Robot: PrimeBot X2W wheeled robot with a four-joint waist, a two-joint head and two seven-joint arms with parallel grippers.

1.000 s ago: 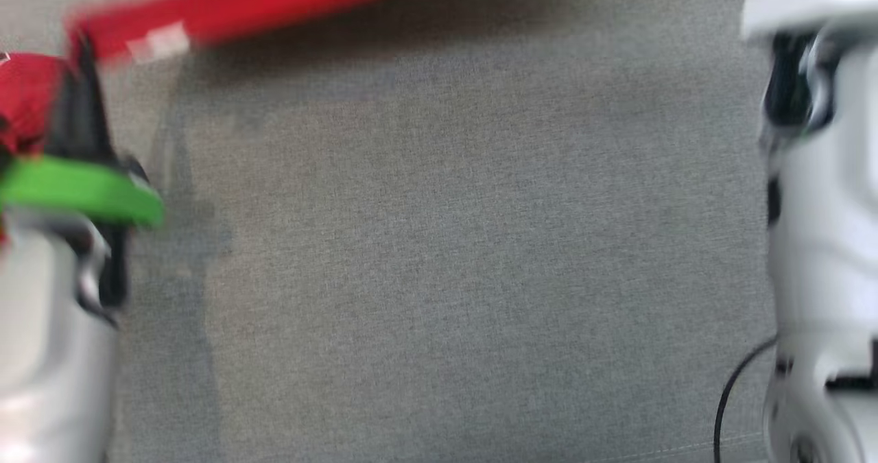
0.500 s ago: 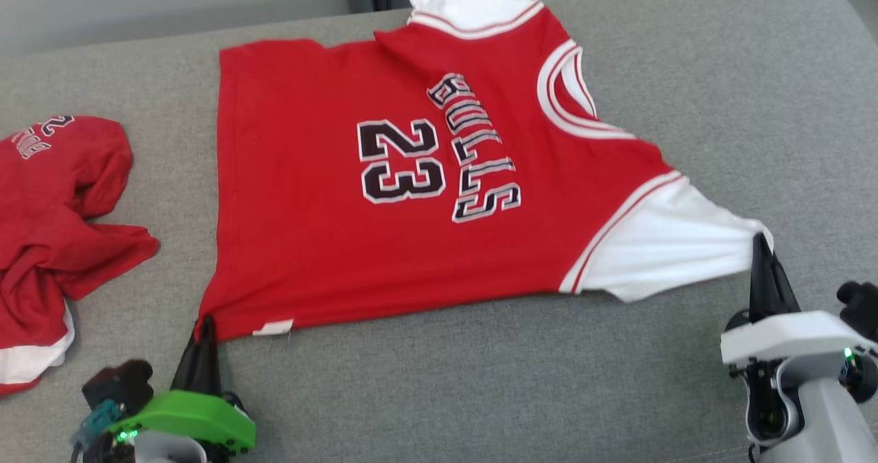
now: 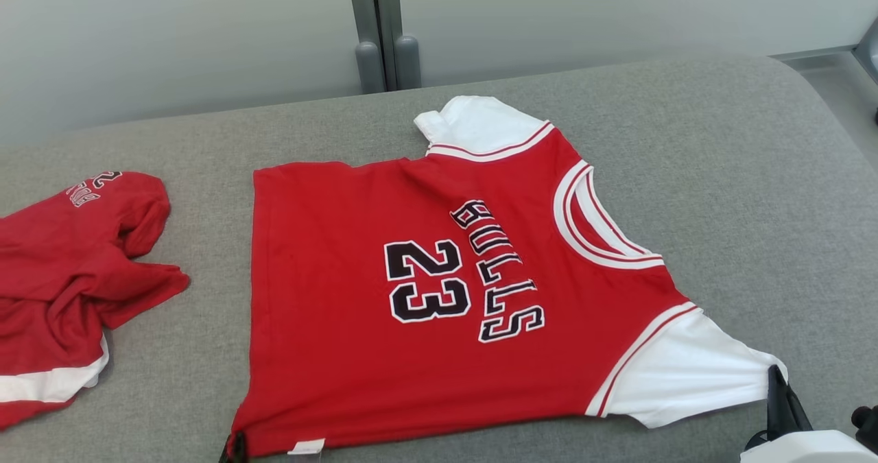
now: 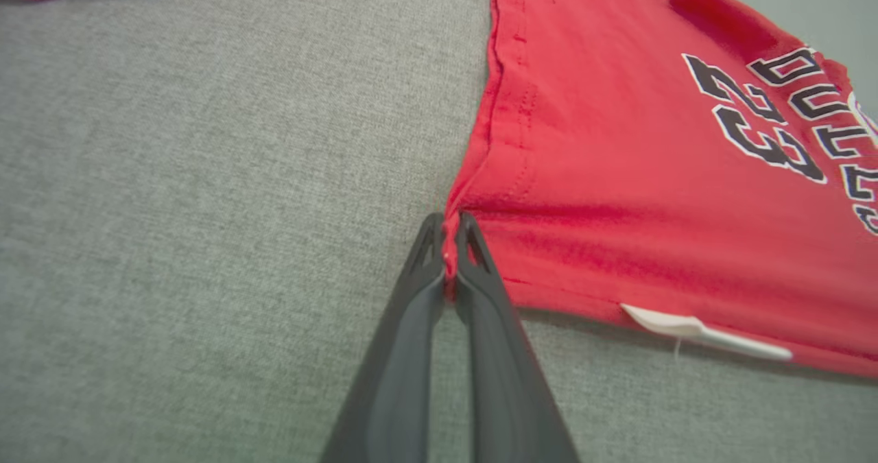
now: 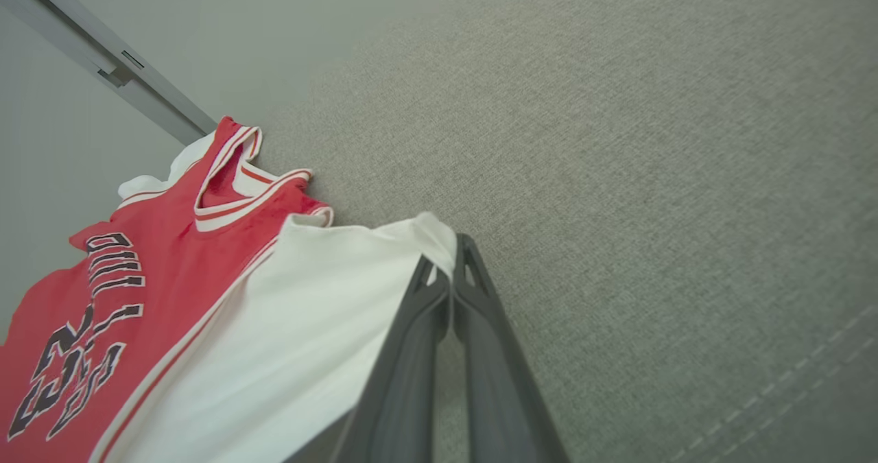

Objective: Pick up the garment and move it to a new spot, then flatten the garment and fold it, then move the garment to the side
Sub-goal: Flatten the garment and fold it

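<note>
Evidently the red jersey (image 3: 425, 291) lay spread face-up across the middle of the grey fabric-covered tabletop (image 3: 754, 175), with its collar toward the robot's right and its hem toward the left. The left end effector (image 4: 449, 243) was clenched on the near hem corner, with a pinch of red cloth caught between its dark fingertips. That grip sat close to the white tag (image 4: 699, 329) poking out from the near edge. The right end effector (image 5: 453, 271) was clenched as well, grasping the tip of the near white sleeve (image 5: 329, 291), which was drawn to a point toward it. I judged the two-corner hold to be deliberate. With both near corners pinned and pulled apart, the near edge ran taut and the body lay mostly smooth, which suited the flattening step. The far sleeve (image 3: 473, 123) looked bunched and partly turned over by the back edge, and a shallow crease ran from it into the chest, so I reckoned the flattening was not finished and no fold had begun. A second, crumpled red garment (image 3: 68, 264) sat well apart on the left side of the tabletop, touching neither arm nor jersey. I took it for a piece waiting or already set aside, though I could not tell which. Both garments rested directly on the grey cloth rather than inside any bin or basket.
</note>
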